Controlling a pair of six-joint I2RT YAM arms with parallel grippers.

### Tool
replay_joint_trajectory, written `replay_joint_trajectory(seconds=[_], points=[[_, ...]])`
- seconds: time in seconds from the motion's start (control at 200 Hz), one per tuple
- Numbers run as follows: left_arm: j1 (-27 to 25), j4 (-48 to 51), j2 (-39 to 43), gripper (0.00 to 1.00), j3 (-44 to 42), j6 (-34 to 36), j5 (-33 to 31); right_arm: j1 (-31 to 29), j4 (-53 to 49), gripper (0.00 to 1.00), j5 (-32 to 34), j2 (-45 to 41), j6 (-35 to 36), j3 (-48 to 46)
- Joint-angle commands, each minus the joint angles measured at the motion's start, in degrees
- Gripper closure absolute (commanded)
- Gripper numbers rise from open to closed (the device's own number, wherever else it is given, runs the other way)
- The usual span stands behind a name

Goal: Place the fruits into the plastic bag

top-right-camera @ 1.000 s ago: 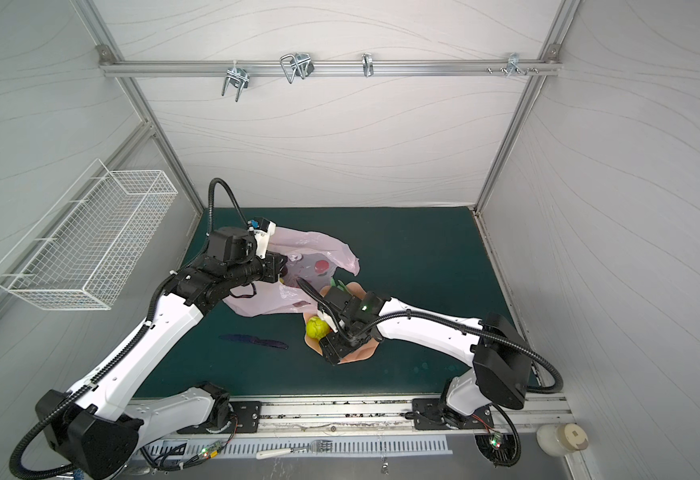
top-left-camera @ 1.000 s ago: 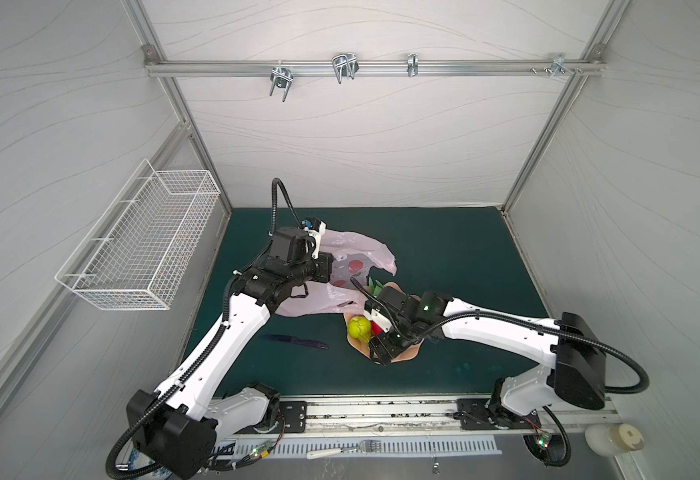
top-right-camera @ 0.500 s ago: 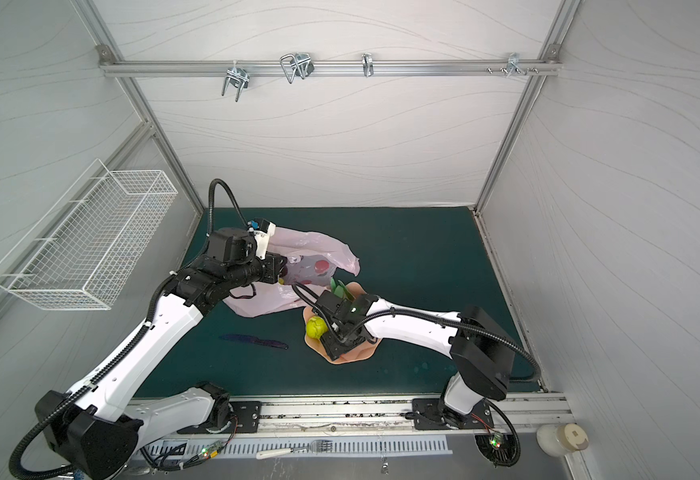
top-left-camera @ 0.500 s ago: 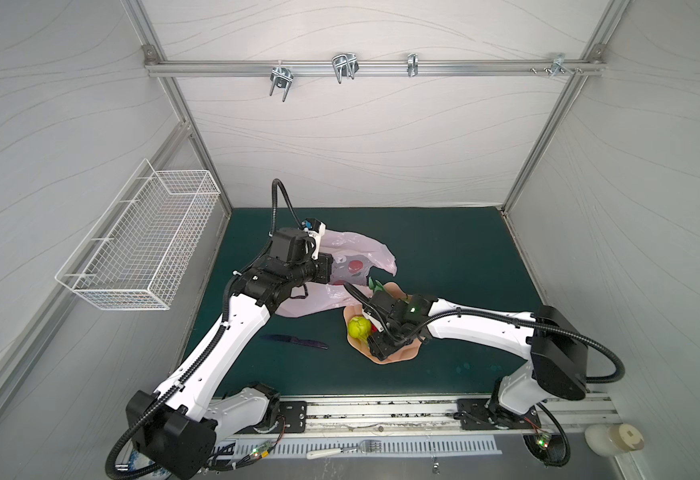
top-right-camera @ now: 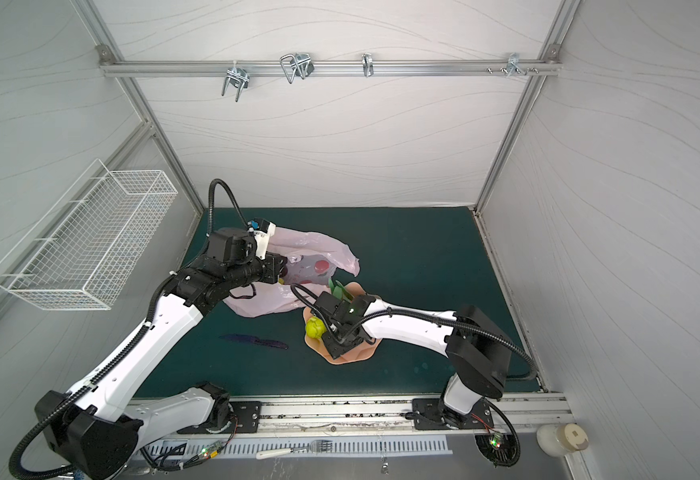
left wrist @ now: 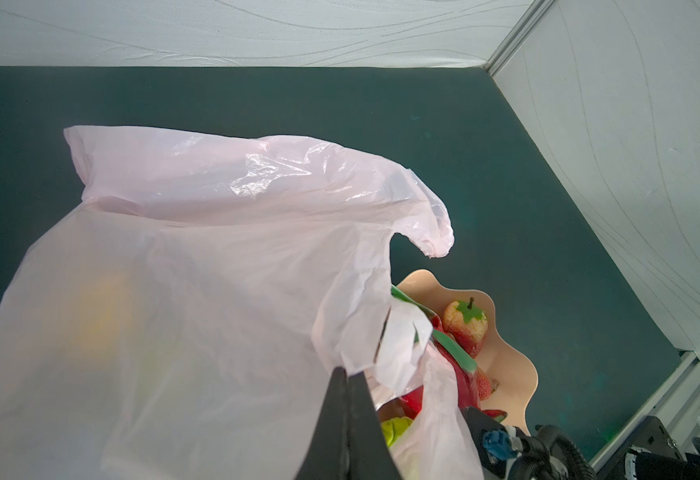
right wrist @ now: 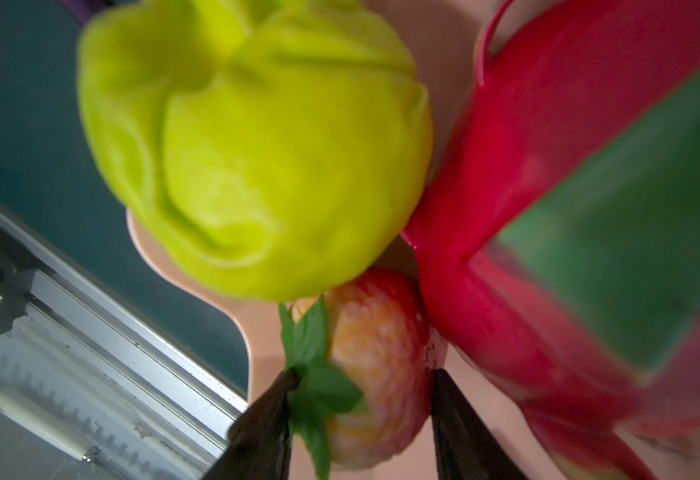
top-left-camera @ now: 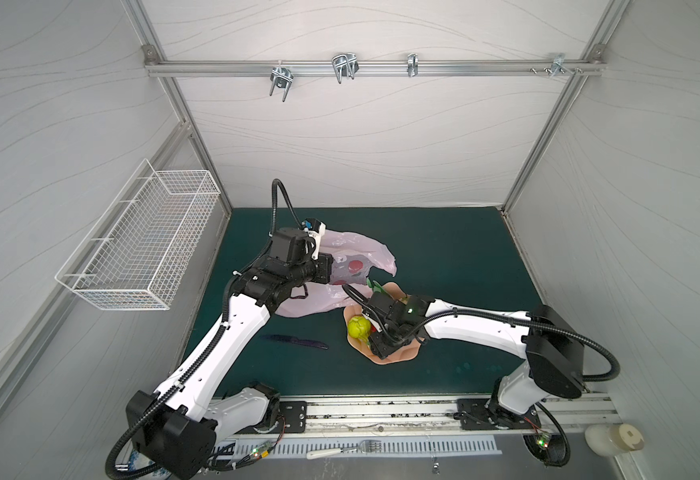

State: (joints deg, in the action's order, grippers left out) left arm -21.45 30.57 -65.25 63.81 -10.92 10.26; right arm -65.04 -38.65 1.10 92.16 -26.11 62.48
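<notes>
Left gripper point(left wrist: 346, 376): closed, pinching the bag point(left wrist: 198, 232) edge.
Right gripper point(right wrist: 364, 386): fingers on both sides of strawberry point(right wrist: 375, 374); grip unclear.
Bowl point(top-left-camera: 402, 355): mostly hidden under arm.
Dragon fruit point(right wrist: 568, 187): blurred, cut off.

white arms point(top-left-camera: 231, 332), black joints, cables

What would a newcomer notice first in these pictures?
Probably the pale-pink plastic bag at mid-table, its edge pinched by the shut left gripper. Just in front of it, the right gripper straddles a strawberry in the peach bowl, beside a knobbly green fruit.
</notes>
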Motion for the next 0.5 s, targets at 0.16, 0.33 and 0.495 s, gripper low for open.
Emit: replay_joint_trajectory(seconds=[0.16,0.33,0.495], points=[[0.2,-0.5,1.0,1.00,-0.2,0.2,1.0,-0.5,-1.8,0.61,1.0,-0.3,-0.5,-0.5],[0.2,-0.4,1.2,1.00,-0.3,0.2,1.0,-0.8,-3.1,0.66,1.0,-3.3,-0.4,-0.3],[0.2,-0.3,1.3,1.00,-0.4,0.3,1.1,-0.9,-5.3,0.67,0.6,-7.2,-0.5,-0.1]])
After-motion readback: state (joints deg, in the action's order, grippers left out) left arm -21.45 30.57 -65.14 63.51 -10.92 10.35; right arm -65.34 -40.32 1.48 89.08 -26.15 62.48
